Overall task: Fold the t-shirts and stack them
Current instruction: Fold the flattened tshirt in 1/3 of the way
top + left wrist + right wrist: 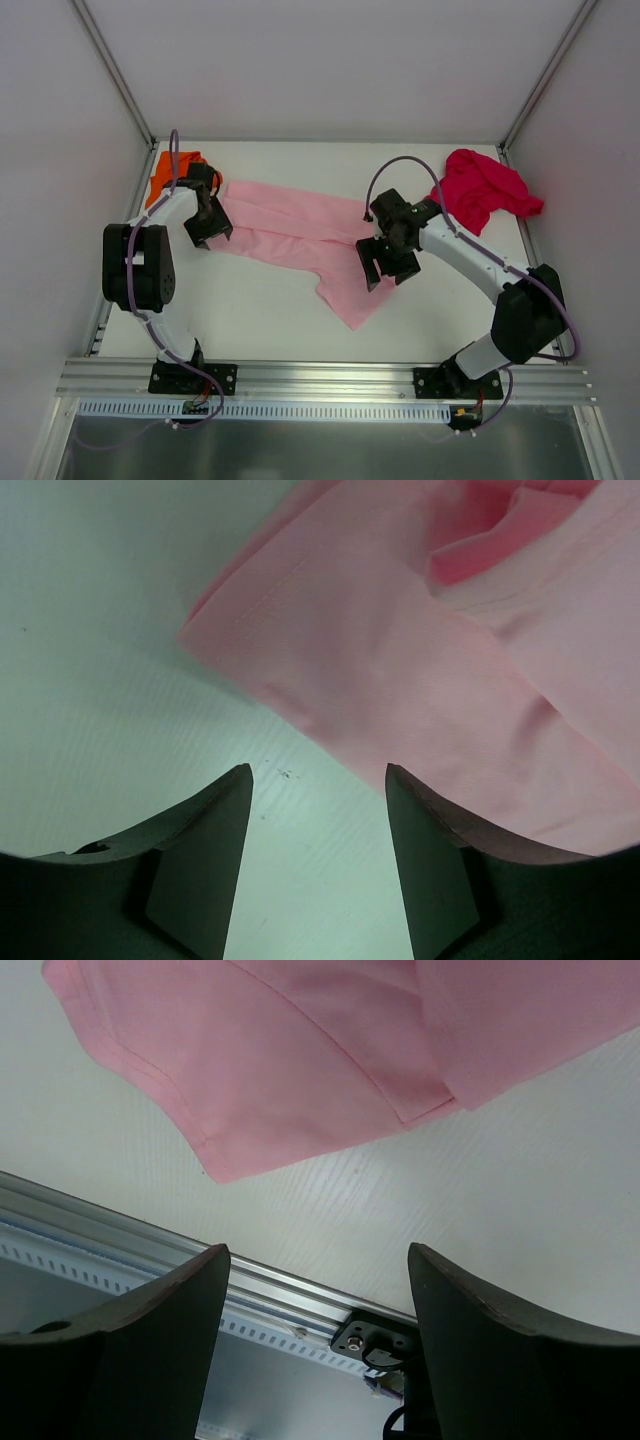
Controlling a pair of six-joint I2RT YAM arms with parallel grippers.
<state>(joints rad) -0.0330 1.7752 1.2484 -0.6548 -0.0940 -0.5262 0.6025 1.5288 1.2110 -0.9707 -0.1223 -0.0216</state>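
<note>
1. Wrist views first: your left gripper (318,772) has its jaws partly apart and your right gripper (315,1255) has them wide. Neither holds anything; bare table shows between the fingers.
2. Between them lies the light pink thin-cloth t-shirt (300,235), a rumpled band across mid-table. Your left gripper sits at its 9 o'clock end and your right at its 4 o'clock edge, with one flap trailing toward 5 o'clock.
3. Judged step: folding the pink tee, between grasps. Your next move calls for pinching an edge at each end and drawing the trailing flap over squarely.
4. Farther off, the bright orange cloth t-shirt (163,172) is bunched at 10 o'clock behind your left arm, and the crimson red cloth t-shirt (485,185) is heaped at 2 o'clock. Both are unfolded.
5. The white matte table (260,310) has a ribbed aluminium rail (330,375) at 6 o'clock and plain pale walls (320,60) on its other sides.
</note>
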